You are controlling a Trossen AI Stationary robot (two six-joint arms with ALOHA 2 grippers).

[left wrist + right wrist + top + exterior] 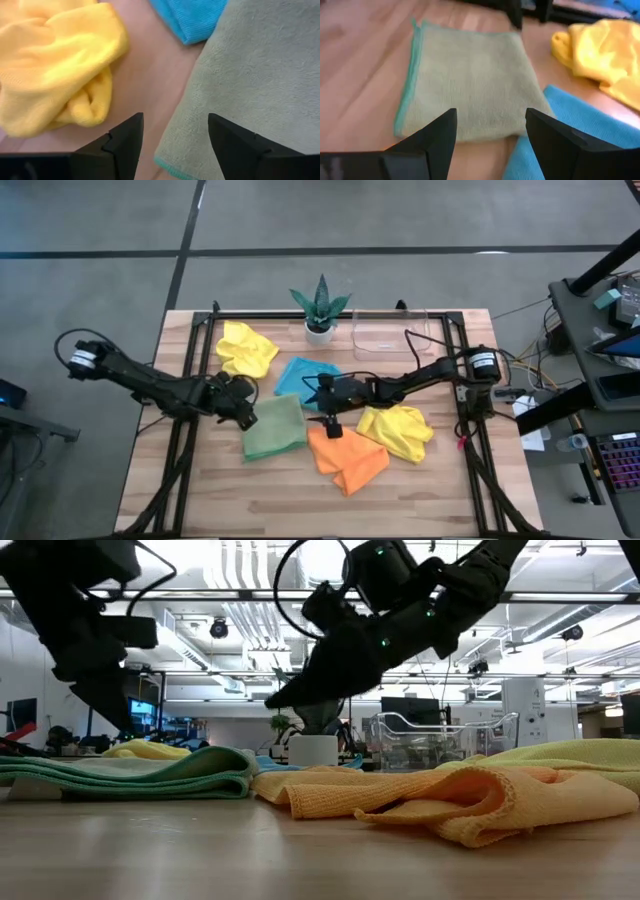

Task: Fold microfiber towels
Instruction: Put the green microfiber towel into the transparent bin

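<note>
Green towel [274, 427] with teal edging, blue towel [304, 375], orange towel [347, 460], two yellow towels [246, 348] [398, 430]

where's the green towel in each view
High view: green towel lies left of centre, between the two claws.
Low view: flat at the left.
Left wrist view: fills the right side.
Right wrist view: spread across the middle.
Shared landmark: the blue towel, beside the green one wherever its place shows; in the low view only a sliver shows.

the near table [200, 500] edge is free; towels crowd the middle, potted plant [320, 308] and clear tray [385, 340] block the far side.
</note>
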